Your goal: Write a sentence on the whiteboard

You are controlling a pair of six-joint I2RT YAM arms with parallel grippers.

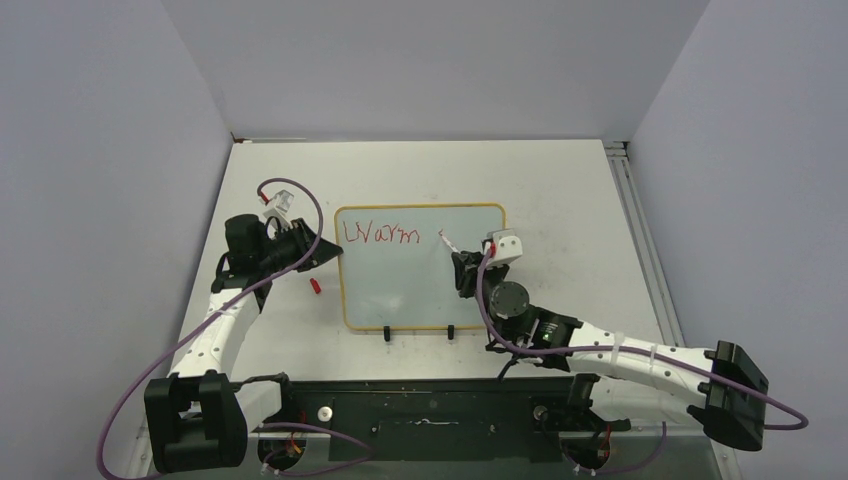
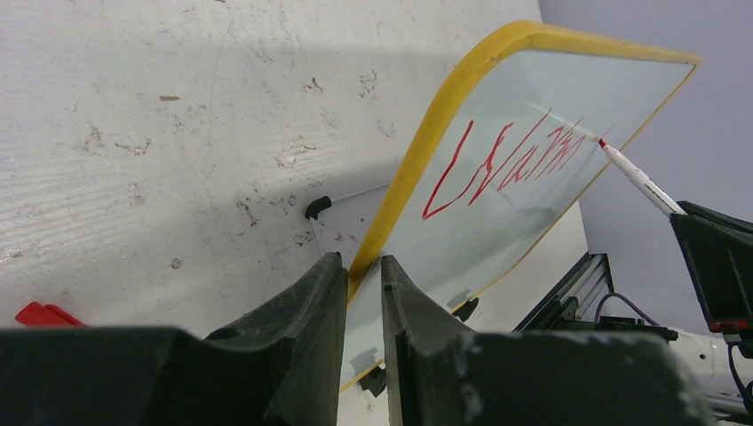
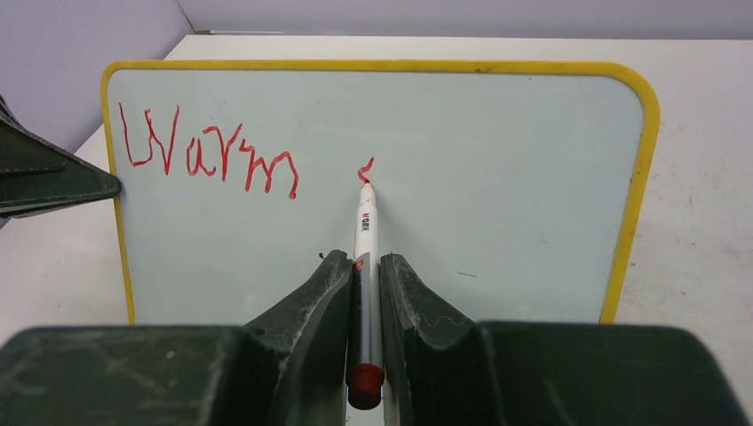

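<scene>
Looking at the top view: one whiteboard (image 1: 420,280) mid-frame, two black feet (image 1: 387,331) on its lower edge, one small red piece (image 1: 315,286) just left. Left wrist: left gripper (image 2: 362,266) pinched narrow on the yellow frame (image 2: 417,151). Right wrist: right gripper (image 3: 362,262) clamps one marker (image 3: 365,222), tip touching the board. The sentence (image 3: 209,160) is one word, "Warm", plus one squiggle.

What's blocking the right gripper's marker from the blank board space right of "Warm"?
Nothing visible. The red marker in the right gripper touches the whiteboard at a small red stroke, and the surface to the right of it is bare. The left gripper clamps the left frame, away from that path.
</scene>
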